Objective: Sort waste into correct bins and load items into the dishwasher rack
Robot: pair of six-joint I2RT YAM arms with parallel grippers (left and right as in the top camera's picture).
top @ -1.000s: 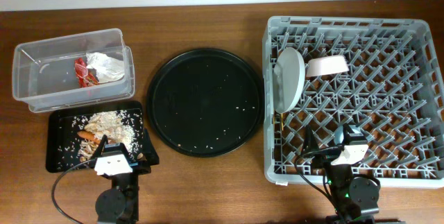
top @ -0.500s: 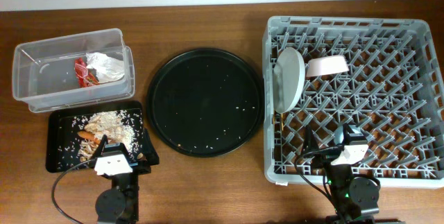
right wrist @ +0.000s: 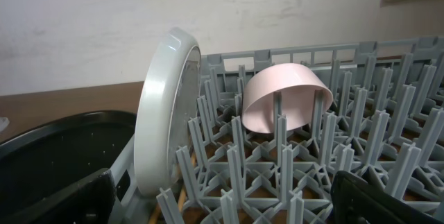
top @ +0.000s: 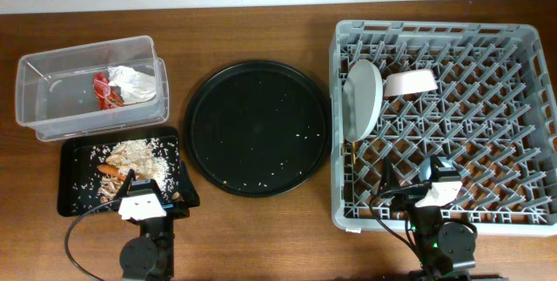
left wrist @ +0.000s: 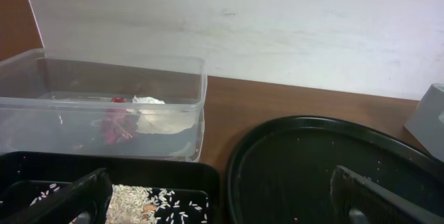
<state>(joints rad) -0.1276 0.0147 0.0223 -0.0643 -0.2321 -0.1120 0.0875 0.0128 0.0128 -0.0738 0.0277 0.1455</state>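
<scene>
The clear tub [top: 52, 98] at the far left holds the red wrapper [top: 104, 90] and the white napkin [top: 135, 83]; both show in the left wrist view [left wrist: 114, 121]. The flat black tray [top: 77, 197] holds rice [top: 139, 152], the orange stick [top: 109, 169] and peanuts. The grey rack [top: 435, 29] holds the plate [top: 363, 98] on edge, the bowl [top: 411, 83] on its side and the chopsticks [top: 354, 153]. The blue cup is in the rack too, partly hidden by my right gripper. My left gripper [top: 157, 190] is open and empty over the black tray's near edge. My right gripper [top: 416, 181] is open and empty over the rack's front.
A large round black tray [top: 257, 127] with scattered rice grains lies between the bins and the rack. In the right wrist view the plate [right wrist: 163, 113] and bowl [right wrist: 284, 96] stand among upright pegs. A white wall lies behind the table.
</scene>
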